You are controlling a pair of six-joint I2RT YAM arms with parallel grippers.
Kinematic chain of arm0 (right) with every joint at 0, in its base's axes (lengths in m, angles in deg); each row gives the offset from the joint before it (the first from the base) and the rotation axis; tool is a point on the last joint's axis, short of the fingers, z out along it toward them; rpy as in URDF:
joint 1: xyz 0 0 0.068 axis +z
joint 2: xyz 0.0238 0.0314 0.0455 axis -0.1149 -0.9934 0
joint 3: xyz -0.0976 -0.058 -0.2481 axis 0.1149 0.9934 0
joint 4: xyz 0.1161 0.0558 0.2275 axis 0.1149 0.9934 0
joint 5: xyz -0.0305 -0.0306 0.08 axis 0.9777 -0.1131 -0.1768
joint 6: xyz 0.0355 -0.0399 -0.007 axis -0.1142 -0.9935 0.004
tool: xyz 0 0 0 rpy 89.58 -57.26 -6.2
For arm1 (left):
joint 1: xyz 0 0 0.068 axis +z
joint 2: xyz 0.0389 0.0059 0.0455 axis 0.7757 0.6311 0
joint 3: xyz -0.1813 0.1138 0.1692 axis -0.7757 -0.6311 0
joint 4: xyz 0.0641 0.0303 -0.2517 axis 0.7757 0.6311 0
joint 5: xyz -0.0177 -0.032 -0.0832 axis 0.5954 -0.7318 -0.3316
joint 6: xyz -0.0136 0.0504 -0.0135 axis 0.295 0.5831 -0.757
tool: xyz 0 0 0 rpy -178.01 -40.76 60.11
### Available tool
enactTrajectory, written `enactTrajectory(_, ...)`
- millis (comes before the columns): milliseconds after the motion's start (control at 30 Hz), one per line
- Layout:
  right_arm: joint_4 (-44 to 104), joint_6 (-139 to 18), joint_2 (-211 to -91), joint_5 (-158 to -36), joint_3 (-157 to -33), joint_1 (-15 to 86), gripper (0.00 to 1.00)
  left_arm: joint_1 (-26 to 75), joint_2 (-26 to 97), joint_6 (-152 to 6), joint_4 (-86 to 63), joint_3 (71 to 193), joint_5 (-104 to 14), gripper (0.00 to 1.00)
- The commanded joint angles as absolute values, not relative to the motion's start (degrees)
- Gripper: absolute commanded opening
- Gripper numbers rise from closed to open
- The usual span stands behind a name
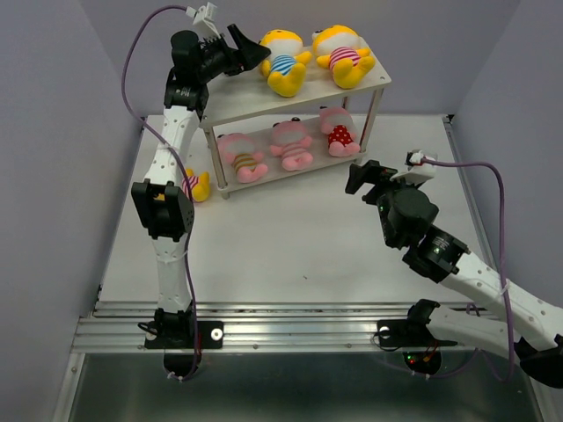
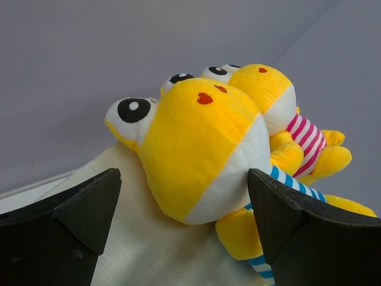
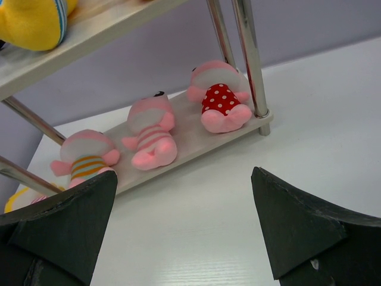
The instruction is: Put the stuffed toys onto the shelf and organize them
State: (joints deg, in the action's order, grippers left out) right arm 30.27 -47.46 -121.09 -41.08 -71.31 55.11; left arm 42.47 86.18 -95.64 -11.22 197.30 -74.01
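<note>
The shelf (image 1: 237, 101) stands at the back of the table. On its top board lie two yellow stuffed toys, one in blue stripes (image 1: 283, 63) and one in pink stripes (image 1: 345, 54). Three pink toys rest on the lower board: orange-striped (image 1: 241, 156), pink-striped (image 1: 291, 145) and red polka-dot (image 1: 339, 132). A third yellow toy (image 1: 199, 185) lies on the table left of the shelf, half hidden by the left arm. My left gripper (image 1: 251, 53) is open at the top board's left end, with the blue-striped toy's head (image 2: 196, 143) just ahead of its wide jaws. My right gripper (image 1: 362, 176) hangs open and empty just right of the lower board's front corner.
Purple walls close in the table at the back and both sides. The shelf's thin metal legs (image 3: 250, 59) stand at its corners. White tabletop (image 1: 299, 237) stretches in front of the shelf, with a metal rail (image 1: 290, 330) along the near edge.
</note>
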Motion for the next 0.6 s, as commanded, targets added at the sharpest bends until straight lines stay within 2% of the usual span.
enactTrajectory(0, 28.99, -46.44, -121.5, -40.29, -71.73, 55.73, 1.0, 43.49, 82.04, -95.21, -9.55, 198.82, -74.96, 0.99)
enactTrajectory(567, 28.99, -45.3, -124.31, -42.75, -71.64, 55.73, 1.0, 43.49, 80.11, -102.5, -17.54, 200.32, -84.01, 0.99)
